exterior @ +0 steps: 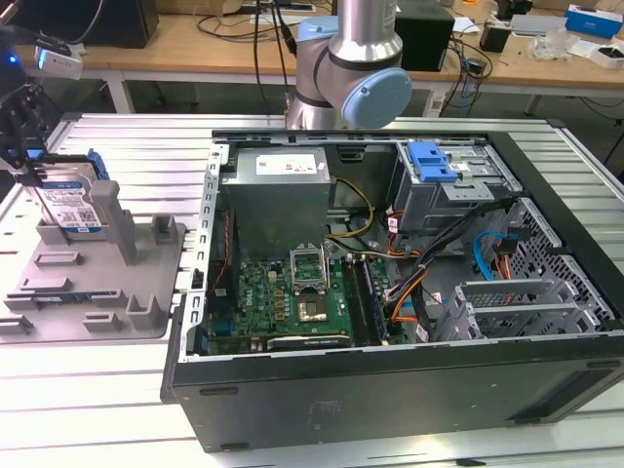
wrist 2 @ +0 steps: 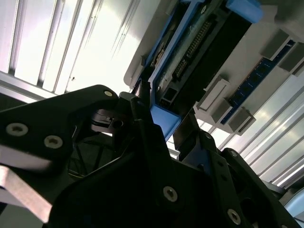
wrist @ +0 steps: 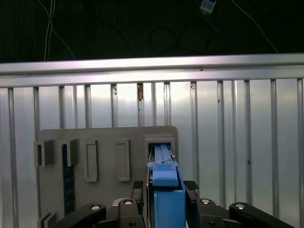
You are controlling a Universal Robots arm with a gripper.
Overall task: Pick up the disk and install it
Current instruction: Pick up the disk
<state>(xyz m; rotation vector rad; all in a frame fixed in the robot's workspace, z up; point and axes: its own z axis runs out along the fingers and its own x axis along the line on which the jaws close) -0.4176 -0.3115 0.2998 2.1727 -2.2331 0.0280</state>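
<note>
The disk (exterior: pixel 78 205), silver with a white-and-blue label and a blue frame, stands on edge in a slot of the grey holder (exterior: pixel 127 292) at the exterior view's left. My gripper (exterior: pixel 39 180) hangs over its upper end. In the first wrist view the blue edge of the disk (wrist: pixel 164 166) runs between my fingers (wrist: pixel 137 191), which press close on both sides; the gripper (wrist: pixel 165 190) is shut on it. The second wrist view shows the gripper (wrist 2: pixel 164 126) clasping a blue corner of the disk (wrist 2: pixel 199 42), with its connector end beyond.
The open computer case (exterior: pixel 390 390) lies to the exterior view's right of the holder, with motherboard (exterior: pixel 283 297), cables and a drive cage with a blue latch (exterior: pixel 434 161). The arm's base (exterior: pixel 341 68) stands behind the case. Ribbed metal table (exterior: pixel 88 400) surrounds everything.
</note>
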